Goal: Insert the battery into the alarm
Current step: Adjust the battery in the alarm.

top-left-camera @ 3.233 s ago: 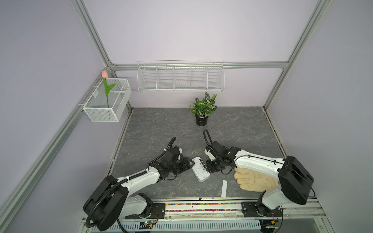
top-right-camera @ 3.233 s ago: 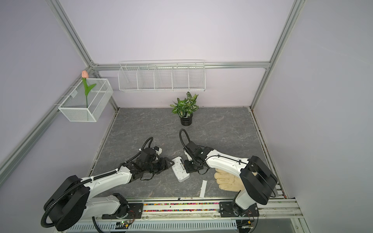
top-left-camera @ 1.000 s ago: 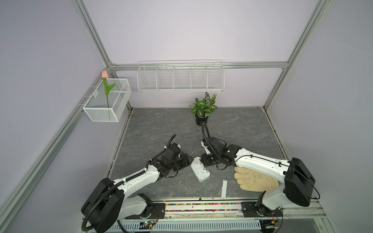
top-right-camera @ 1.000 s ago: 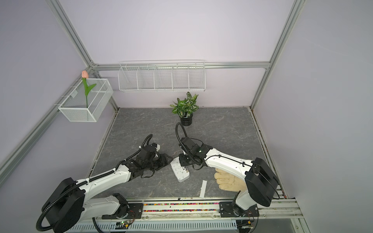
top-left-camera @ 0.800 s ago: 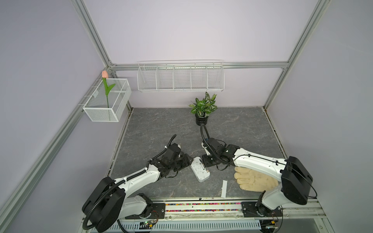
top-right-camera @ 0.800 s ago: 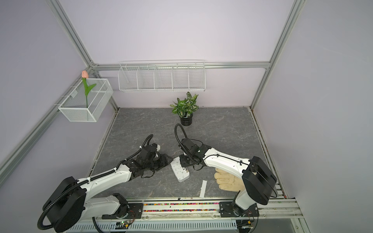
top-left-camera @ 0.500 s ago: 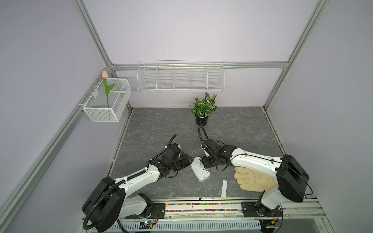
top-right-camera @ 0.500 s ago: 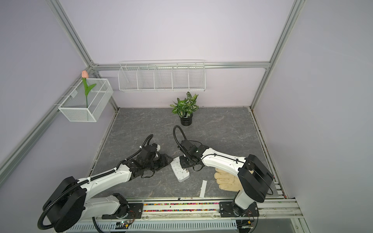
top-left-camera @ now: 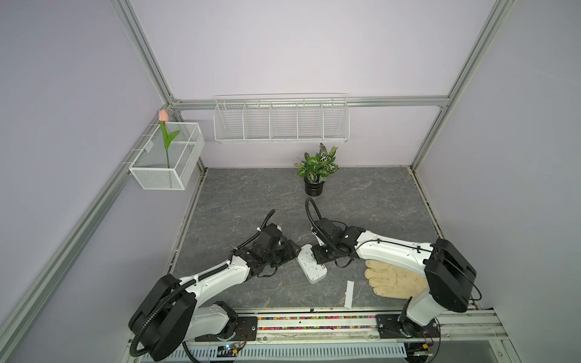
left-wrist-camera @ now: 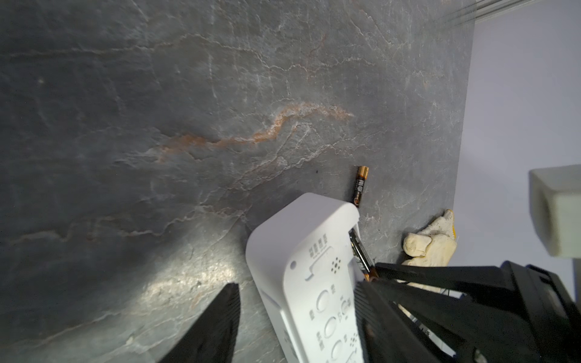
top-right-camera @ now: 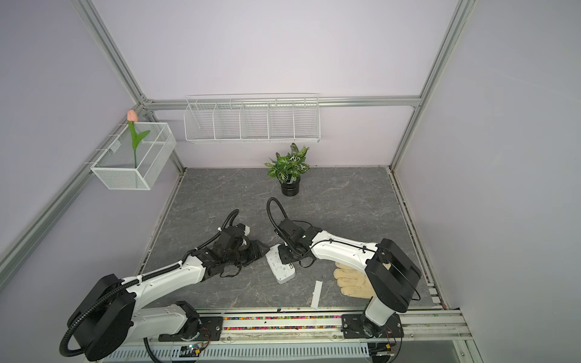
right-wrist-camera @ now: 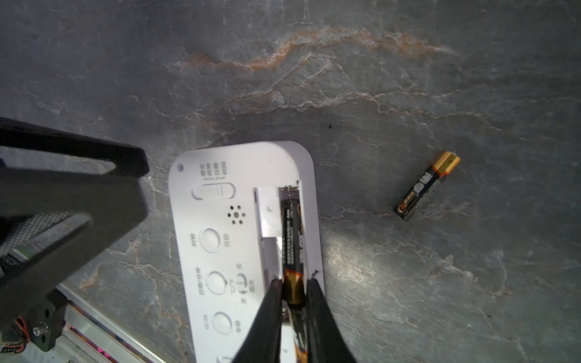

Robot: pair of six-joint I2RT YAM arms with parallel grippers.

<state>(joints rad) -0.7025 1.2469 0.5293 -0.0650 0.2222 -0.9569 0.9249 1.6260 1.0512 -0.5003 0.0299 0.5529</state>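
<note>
The right end effector (right-wrist-camera: 295, 279) is slightly open around the gold end of the battery (right-wrist-camera: 292, 232). The rest of the battery lies along the open slot in the back of the alarm (right-wrist-camera: 188, 220). The alarm lies face down, white back up, about the middle of the surface (top-left-camera: 251, 195) and nearer the front edge than the back edge.

The left end effector (top-left-camera: 293, 252) is open. In the left wrist view the alarm shows between its two fingers, and one finger has a clear gap to it, so I think it is not squeezing.

The step in hand looks like seating the battery. Next, the gold end must be pushed down flat into the slot. Then the fingers must let go gently, so the battery does not pop back out. The alarm could slide, so the left end effector may need to hold it.

A second battery (right-wrist-camera: 424, 185) lies flat on the surface near the alarm, not touching it.

Both arms stretch out low from the front edge and meet at the alarm. The right arm passes over a tan glove (top-left-camera: 393, 279) by the front right corner, with its wrist tipped down at the alarm
</note>
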